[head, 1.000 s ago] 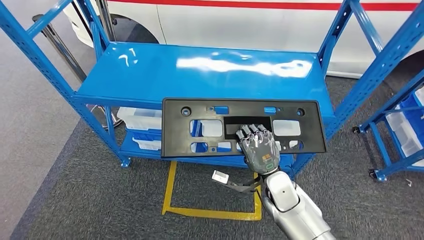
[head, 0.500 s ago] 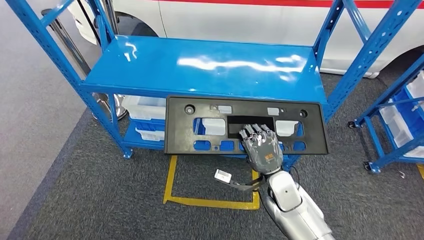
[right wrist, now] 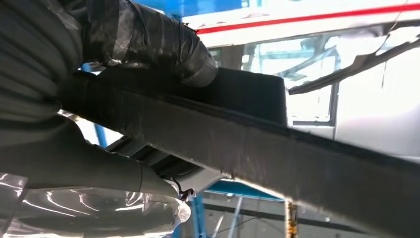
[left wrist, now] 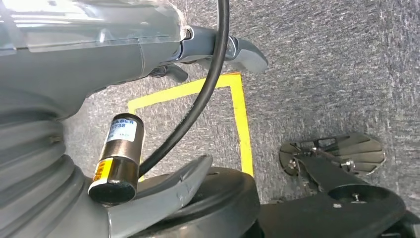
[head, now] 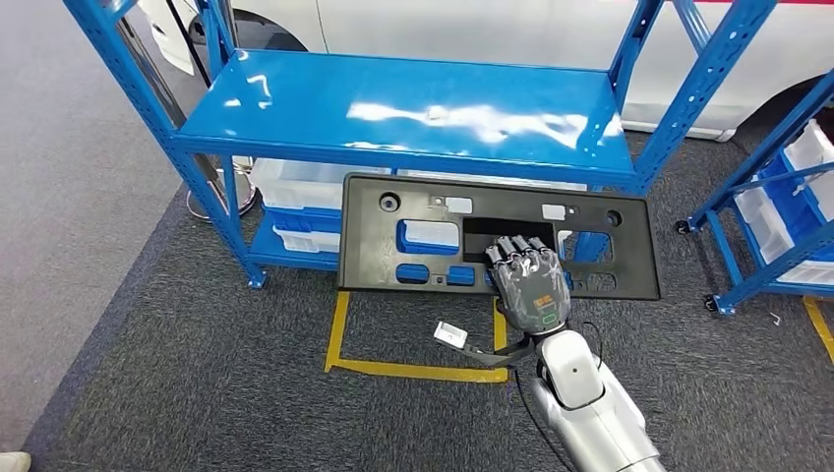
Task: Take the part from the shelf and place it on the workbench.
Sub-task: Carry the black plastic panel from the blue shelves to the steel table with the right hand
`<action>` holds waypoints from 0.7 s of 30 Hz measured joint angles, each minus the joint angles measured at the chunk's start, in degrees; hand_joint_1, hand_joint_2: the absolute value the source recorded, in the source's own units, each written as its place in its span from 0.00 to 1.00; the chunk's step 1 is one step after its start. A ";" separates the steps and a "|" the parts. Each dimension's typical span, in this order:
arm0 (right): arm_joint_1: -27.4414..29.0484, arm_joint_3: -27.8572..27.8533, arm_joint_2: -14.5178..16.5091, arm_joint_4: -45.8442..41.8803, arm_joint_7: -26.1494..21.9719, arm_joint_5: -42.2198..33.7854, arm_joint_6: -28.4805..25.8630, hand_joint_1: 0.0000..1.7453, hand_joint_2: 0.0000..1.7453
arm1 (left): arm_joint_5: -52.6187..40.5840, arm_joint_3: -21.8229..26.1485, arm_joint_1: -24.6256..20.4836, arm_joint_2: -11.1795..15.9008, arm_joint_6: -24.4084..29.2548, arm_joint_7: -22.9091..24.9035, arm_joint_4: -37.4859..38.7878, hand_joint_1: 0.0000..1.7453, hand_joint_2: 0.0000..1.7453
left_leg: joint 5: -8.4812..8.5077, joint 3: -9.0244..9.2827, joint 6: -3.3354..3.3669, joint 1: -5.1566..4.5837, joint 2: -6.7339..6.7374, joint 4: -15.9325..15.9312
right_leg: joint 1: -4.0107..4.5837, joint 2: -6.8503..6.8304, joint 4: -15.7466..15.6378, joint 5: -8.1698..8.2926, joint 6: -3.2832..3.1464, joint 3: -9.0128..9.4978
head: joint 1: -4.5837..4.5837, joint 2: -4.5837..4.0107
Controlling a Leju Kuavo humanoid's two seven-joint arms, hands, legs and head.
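Observation:
The part is a long black plastic panel with several cut-outs, held flat in front of the blue shelf, just below the front edge of its top board. My right hand grips its near edge right of the middle, with the fingers hooked into a cut-out. In the right wrist view the part's dark edge runs across the picture with my right hand wrapped over it. My left hand hangs over the carpet holding nothing, its thumb stretched out.
White bins sit on the shelf's lower level. A yellow tape square marks the grey carpet under the part. A second blue rack with bins stands to the right. A white car is parked behind the shelf.
The view has shifted as I move. The part has drawn back from the shelf's top board and now hangs in front of its edge, still in my right hand.

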 joint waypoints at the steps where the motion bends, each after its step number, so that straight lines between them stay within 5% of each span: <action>1: -0.03 -0.24 0.01 0.00 -0.01 0.00 0.00 0.93 1.00 | 0.02 -0.07 0.01 0.02 0.00 -0.02 0.01 0.00 1.00 | -0.10 -0.20 -0.34 0.07 -0.08 0.13 | -0.11 -0.10 -0.17 0.52 -0.39 -0.33 | 0.01 0.00; 3: -0.07 -0.82 0.12 -0.06 -0.02 0.00 0.01 0.93 1.00 | 0.07 -0.20 0.05 0.05 -0.01 -0.05 0.02 0.00 1.00 | -3.32 -1.60 -1.01 0.20 -0.25 2.79 | -0.44 -0.34 -0.40 1.87 -1.37 -1.48 | -0.04 0.00; 6: -0.10 -2.23 0.26 -0.33 -0.23 -0.10 0.01 0.93 1.00 | 0.13 -0.28 0.03 0.14 -0.04 -0.08 0.02 0.00 1.00 | -10.82 -4.41 -1.76 0.54 -0.30 12.95 | -0.41 -0.45 -0.34 3.96 -1.87 -4.09 | -0.10 0.00; 8: -0.10 -3.29 0.26 -0.42 -0.46 -0.27 0.01 0.93 1.00 | 0.19 -0.32 0.04 0.19 -0.07 -0.08 0.02 0.00 1.00 | -10.55 -3.57 -1.97 0.68 -0.30 16.06 | -0.39 -0.45 -0.16 5.28 -1.70 -5.95 | -0.11 0.00; 10: -0.09 -4.10 0.26 -0.51 -0.59 -0.38 0.01 0.93 1.00 | 0.26 -0.35 -0.01 0.20 -0.10 -0.10 0.02 0.00 1.00 | -7.72 1.17 -1.81 0.77 -0.32 11.43 | -0.40 -0.43 0.10 6.47 -1.37 -7.58 | -0.12 0.00; 13: -0.14 -4.84 0.26 -0.94 -0.64 -0.40 -0.01 0.93 1.00 | 0.30 -0.37 -0.18 0.20 -0.17 -0.18 0.02 0.00 1.00 | -8.16 8.91 -1.00 0.47 -0.46 0.34 | -0.30 -0.37 0.24 8.07 -0.47 -8.84 | -0.09 0.00; 16: -0.18 -5.13 0.22 -1.21 -0.78 -0.42 0.01 0.93 1.00 | 0.31 -0.42 -0.16 0.10 -0.22 -0.22 0.02 0.00 1.00 | -7.54 8.77 0.19 0.32 -0.40 -1.64 | -0.37 -0.31 -0.37 9.49 0.67 -9.07 | -0.17 0.00; 18: -0.12 -5.36 0.16 -1.26 -0.93 -0.42 0.01 0.93 1.00 | 0.32 -0.47 -0.22 0.01 -0.25 -0.21 0.02 0.00 1.00 | -5.90 7.61 1.24 0.56 -0.13 -2.03 | -0.39 -0.08 1.50 6.62 1.12 -10.14 | -0.11 0.00; 21: -0.08 -5.60 0.13 -1.27 -0.99 -0.39 -0.01 0.93 1.00 | 0.40 -0.56 -0.18 -0.05 -0.25 -0.21 0.04 0.00 1.00 | -3.68 5.08 1.83 0.48 0.02 -2.01 | -0.47 0.00 11.31 -1.91 1.41 -12.43 | -0.03 0.00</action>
